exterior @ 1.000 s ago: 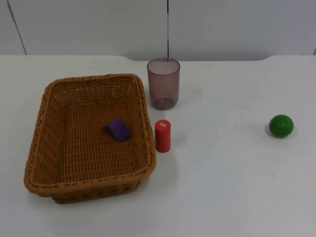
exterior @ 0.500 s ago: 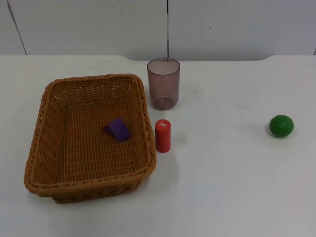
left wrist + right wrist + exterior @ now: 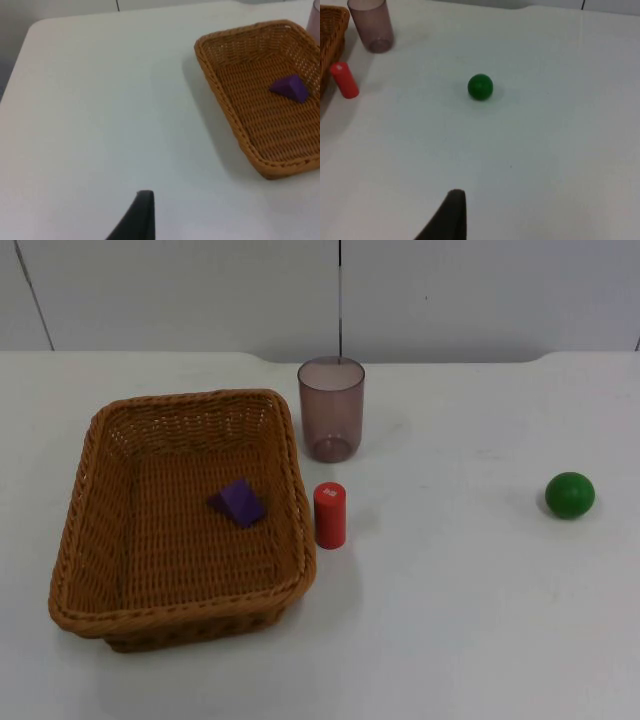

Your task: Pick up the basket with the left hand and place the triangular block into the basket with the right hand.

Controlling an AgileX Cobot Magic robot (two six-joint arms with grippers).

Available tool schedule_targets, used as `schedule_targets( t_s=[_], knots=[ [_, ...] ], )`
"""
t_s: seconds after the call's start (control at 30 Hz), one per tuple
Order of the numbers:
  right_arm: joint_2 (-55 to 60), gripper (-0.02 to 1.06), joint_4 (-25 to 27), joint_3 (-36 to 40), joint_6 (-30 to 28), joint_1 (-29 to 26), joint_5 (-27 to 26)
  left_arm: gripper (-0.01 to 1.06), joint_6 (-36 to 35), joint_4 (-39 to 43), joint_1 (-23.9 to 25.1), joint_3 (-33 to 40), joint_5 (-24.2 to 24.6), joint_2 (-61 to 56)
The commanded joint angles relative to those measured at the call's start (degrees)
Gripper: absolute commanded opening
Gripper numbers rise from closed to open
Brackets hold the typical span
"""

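- The wicker basket (image 3: 180, 515) sat flat on the white worktop (image 3: 460, 620), nearest the camera in the top view, with the purple triangular block (image 3: 238, 502) already lying on its woven floor, roughly at the middle.
- Judging by that, the placing step looked finished and little was left beyond leaving the basket alone; no lift was under way.
- The left pincer (image 3: 137, 217) hung over bare worktop well apart from the basket's near rim, and the block lay farther off inside it (image 3: 290, 88); whether its fingers were spread could not be told.
- The right pincer (image 3: 451, 215) waited over open worktop, well away from the green ball (image 3: 480, 86); its spread could not be told either.
- Beyond stood the red cylinder (image 3: 330, 515), just beside the basket wall, and the tinted cup (image 3: 331, 408) farther back.
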Motion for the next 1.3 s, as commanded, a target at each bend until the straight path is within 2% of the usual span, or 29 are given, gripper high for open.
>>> schedule_targets(
  t_s=[0.0, 0.23, 0.33, 0.67, 1.27],
  knots=[
    [-0.13, 1.05, -0.61, 1.05, 0.32, -0.33, -2.4, 1.05, -0.9, 0.69, -0.39, 0.45, -0.86, -0.18],
    [-0.13, 1.05, -2.88, 1.19, 2.72, -0.33, -2.09, 1.05, -1.02, 0.69, -0.39, 0.45, -0.86, -0.18],
    [-0.13, 1.05, -5.26, 1.19, 6.21, -0.33, -2.09, 1.05, -1.02, 0.69, -0.39, 0.45, -0.86, -0.18],
    [-0.13, 1.05, -4.42, 1.19, 4.63, -0.33, -2.09, 1.05, -1.02, 0.69, -0.39, 0.45, -0.86, -0.18],
    [-0.13, 1.05, -4.05, 1.19, 5.48, -0.33, -2.09, 1.05, -1.02, 0.69, -0.39, 0.45, -0.86, -0.18]
  ],
)
